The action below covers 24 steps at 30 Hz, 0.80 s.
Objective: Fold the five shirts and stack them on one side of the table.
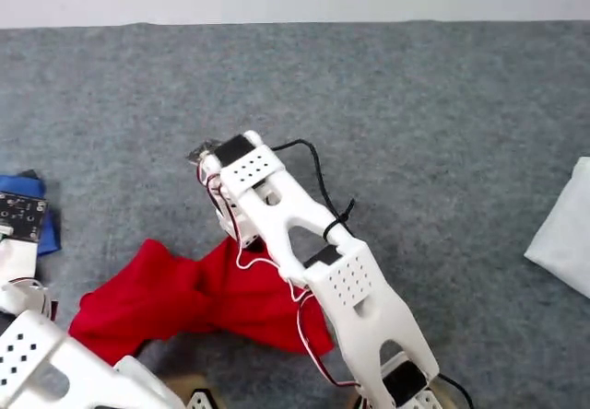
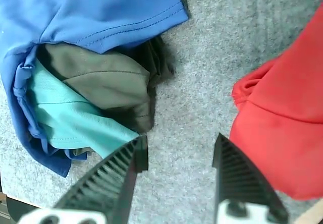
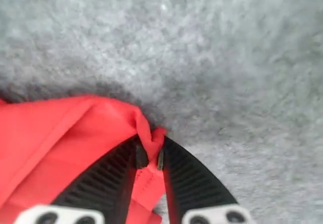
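Note:
A crumpled red shirt (image 1: pixel 184 298) lies on the grey table near the front. My right gripper (image 3: pixel 149 157) is shut on a raised fold of the red shirt (image 3: pixel 65 133), and the right arm (image 1: pixel 313 252) stretches over that shirt. My left gripper (image 2: pixel 179 156) is open above bare felt, between the red shirt (image 2: pixel 282 128) and a pile at the table's left edge. The pile holds a blue shirt (image 2: pixel 96 7), an olive shirt (image 2: pixel 106 80) and a teal shirt (image 2: pixel 70 115). A corner of the blue shirt (image 1: pixel 28 188) shows beside the left arm (image 1: pixel 28 354).
A folded white shirt (image 1: pixel 567 229) lies at the right edge of the grey felt table (image 1: pixel 415 105). The table's far edge (image 1: pixel 295 24) meets a white wall. The back and centre right of the felt are bare.

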Tool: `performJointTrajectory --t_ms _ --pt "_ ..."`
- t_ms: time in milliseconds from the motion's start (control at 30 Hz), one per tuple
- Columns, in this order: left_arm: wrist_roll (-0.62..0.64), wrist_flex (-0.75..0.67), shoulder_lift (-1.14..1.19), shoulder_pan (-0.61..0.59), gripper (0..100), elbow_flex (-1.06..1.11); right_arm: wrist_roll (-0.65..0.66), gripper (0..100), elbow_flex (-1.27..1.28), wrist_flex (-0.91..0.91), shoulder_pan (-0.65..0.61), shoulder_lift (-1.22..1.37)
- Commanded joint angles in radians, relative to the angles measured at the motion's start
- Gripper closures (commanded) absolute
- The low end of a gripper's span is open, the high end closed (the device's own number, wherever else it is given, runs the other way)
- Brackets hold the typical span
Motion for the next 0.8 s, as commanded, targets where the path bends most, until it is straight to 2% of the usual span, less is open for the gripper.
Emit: performJointTrajectory --t_ms 0,200,400,567,767 --pt "0.060 -0.026 -0.014 0.021 79 -0.088 0.068 98.7 -0.071 0.045 0.054 -0.136" --pt "0.222 -0.026 -0.008 0.135 79 -0.196 0.137 98.8 -0.069 0.047 0.156 -0.328" --pt "0.371 -0.028 -0.005 0.304 79 -0.191 0.189 98.8 -0.006 0.047 0.289 -0.466" --pt "0.430 -0.026 -0.005 0.470 79 -0.113 0.199 98.8 0.138 0.047 0.352 -0.559" --pt "0.431 -0.028 0.018 0.652 79 -0.030 0.199 98.8 0.252 0.045 0.378 -0.585"
